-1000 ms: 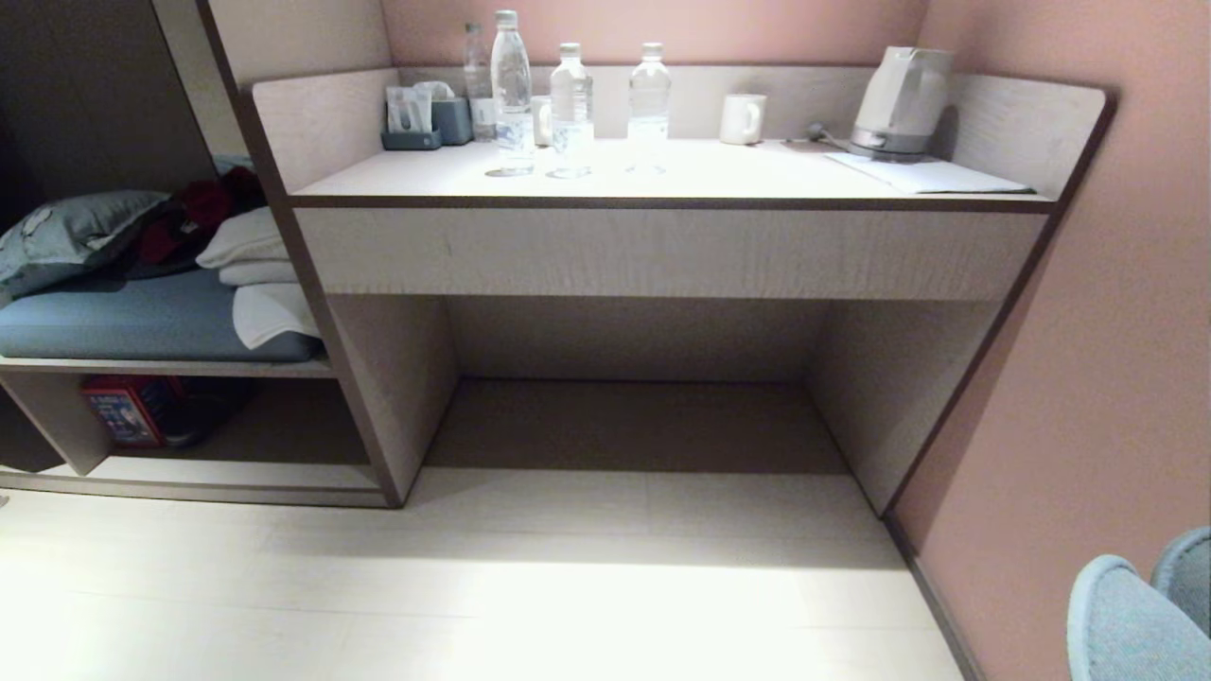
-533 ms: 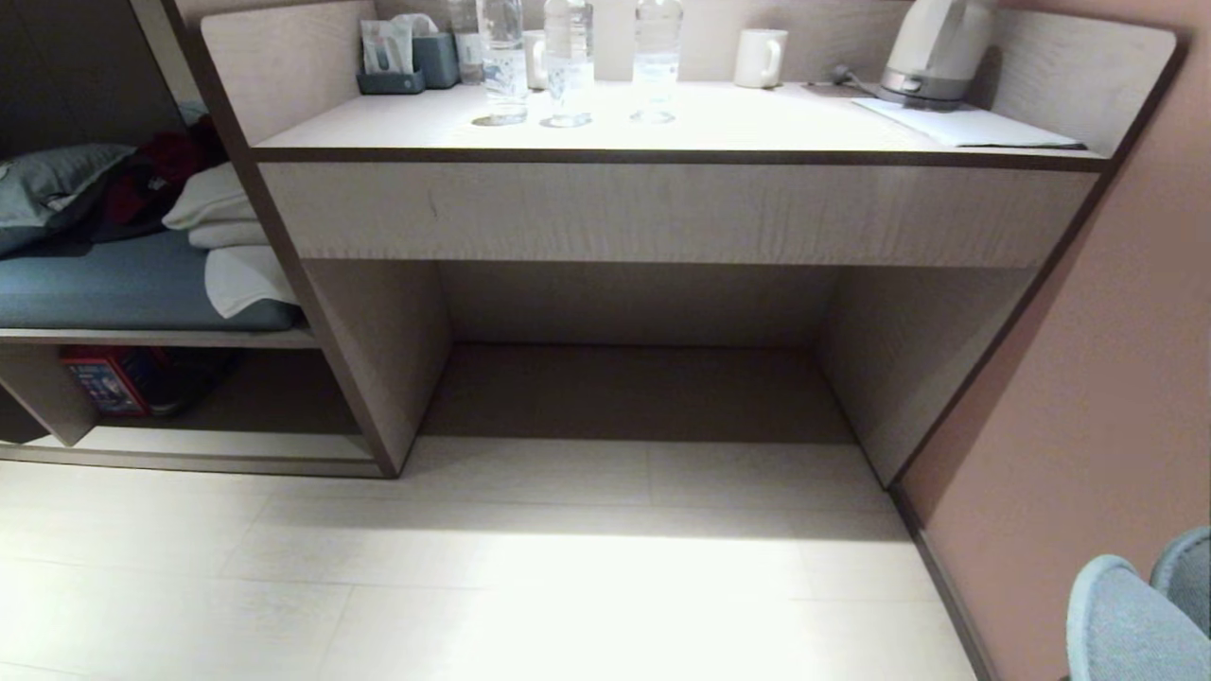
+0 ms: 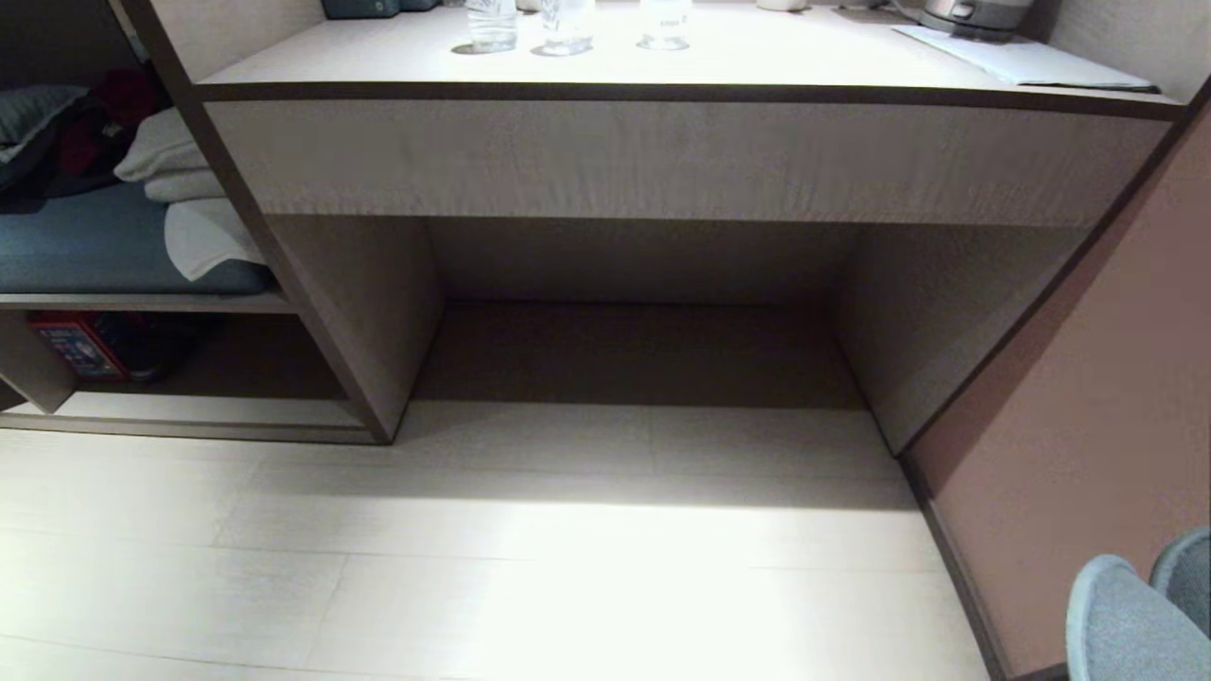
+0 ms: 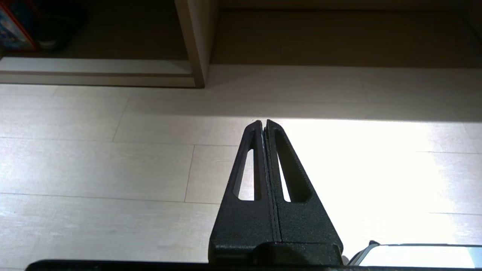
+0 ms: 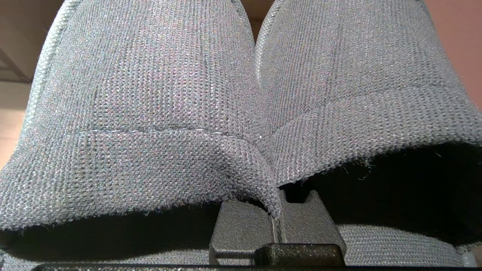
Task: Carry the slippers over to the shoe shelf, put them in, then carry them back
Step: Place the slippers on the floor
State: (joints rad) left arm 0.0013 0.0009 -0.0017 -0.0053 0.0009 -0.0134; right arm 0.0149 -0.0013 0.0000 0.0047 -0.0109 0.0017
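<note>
Right gripper: jaws closed on the slippers' inner edges. Left gripper: jaws closed, empty. Shoe shelf at 9 o'clock.

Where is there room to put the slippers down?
The low cubby has bare board right of the red box. The floor before the desk is bare. The cushioned bench is crowded. The right gripper holds the slippers.
</note>
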